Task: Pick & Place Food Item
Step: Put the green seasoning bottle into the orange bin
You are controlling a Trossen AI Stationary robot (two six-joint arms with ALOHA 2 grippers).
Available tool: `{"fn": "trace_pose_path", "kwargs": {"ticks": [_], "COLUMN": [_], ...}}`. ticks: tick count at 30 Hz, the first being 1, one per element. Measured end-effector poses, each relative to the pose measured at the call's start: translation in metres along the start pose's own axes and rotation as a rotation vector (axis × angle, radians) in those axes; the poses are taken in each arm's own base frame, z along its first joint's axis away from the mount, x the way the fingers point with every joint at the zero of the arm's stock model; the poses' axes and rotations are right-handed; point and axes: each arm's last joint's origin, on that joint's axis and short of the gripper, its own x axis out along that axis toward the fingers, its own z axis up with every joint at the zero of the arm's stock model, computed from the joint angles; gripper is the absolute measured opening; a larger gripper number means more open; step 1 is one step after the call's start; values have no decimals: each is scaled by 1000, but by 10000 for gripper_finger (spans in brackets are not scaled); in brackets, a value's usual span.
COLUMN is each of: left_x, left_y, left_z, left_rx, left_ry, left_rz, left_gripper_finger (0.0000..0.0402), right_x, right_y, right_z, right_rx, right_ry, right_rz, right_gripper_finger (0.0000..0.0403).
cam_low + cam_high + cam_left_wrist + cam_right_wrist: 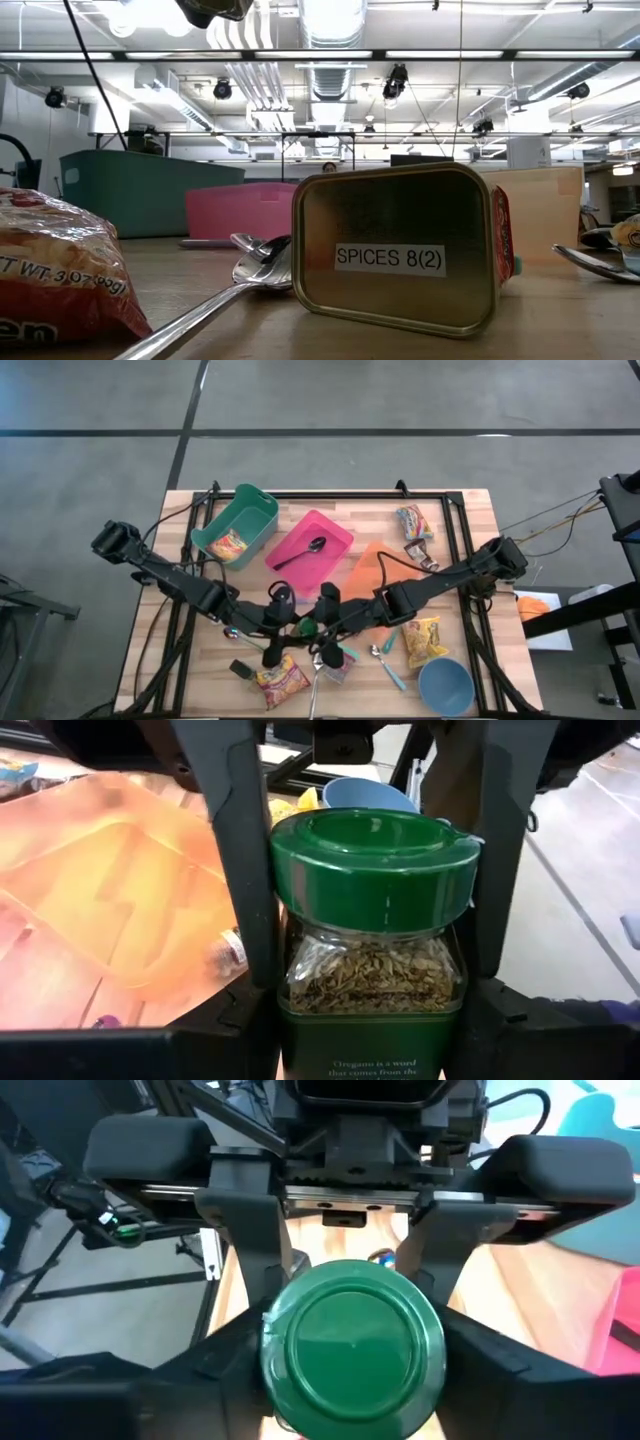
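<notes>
Printed white label "SPICES 8(2)" on underside of tipped metal tin (pixel 395 255); "WT." and "85g" on noodle packet (pixel 55 275) at nine o'clock; "Oregano is a word" on jar (pixel 375 960).

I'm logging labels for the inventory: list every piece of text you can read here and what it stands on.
"SPICES 8(2)": white sticker on the metal tin lying on its side.
"Oregano is a word that comes from the": green label of the oregano jar, cut off by the frame edge.
"WT. 3 OZ": partly legible on the noodle packet; the rest is cut off.
Print on the other snack packets is too small to read.
</notes>
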Motion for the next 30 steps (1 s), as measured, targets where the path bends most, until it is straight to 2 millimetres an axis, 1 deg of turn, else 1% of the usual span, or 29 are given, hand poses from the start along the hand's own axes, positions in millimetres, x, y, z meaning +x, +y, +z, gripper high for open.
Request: {"fn": "trace_pose_path", "kwargs": {"ticks": [12, 13, 14, 19, 22, 24, 25, 27, 30], "left_x": [0, 0, 0, 0, 0, -1, -1, -2, -3], "left_y": [1, 1, 1, 2, 4, 5, 5, 5, 4], "left_z": [-2, -2, -2, -6, -9, -11, -12, -15, -18], "left_rx": [3, 3, -1, -37, -71, -94, -106, -117, -114], "left_ry": [11, 13, 13, 47, 76, 95, 113, 139, 158], "left_rz": [5, 5, 3, 26, 44, 54, 50, 55, 66], "left_gripper_finger": [185, 191, 208, 332, 380, 392, 391, 383, 366], "right_x": [-1, -2, -3, -13, -18, -22, -24, -28, -35], "right_y": [1, 0, 0, -5, -6, -7, -9, -12, -17], "right_z": [0, 1, 1, 0, -2, -3, -4, -6, -14], "right_rx": [-12, -15, -13, -5, 6, -1, -9, -5, 3], "right_ry": [-6, -5, -3, 36, 56, 71, 82, 93, 137], "right_rz": [-10, -16, -30, -121, -163, -203, -240, -310, -420], "right_gripper_finger": [194, 194, 194, 194, 194, 194, 194, 194, 194]}}
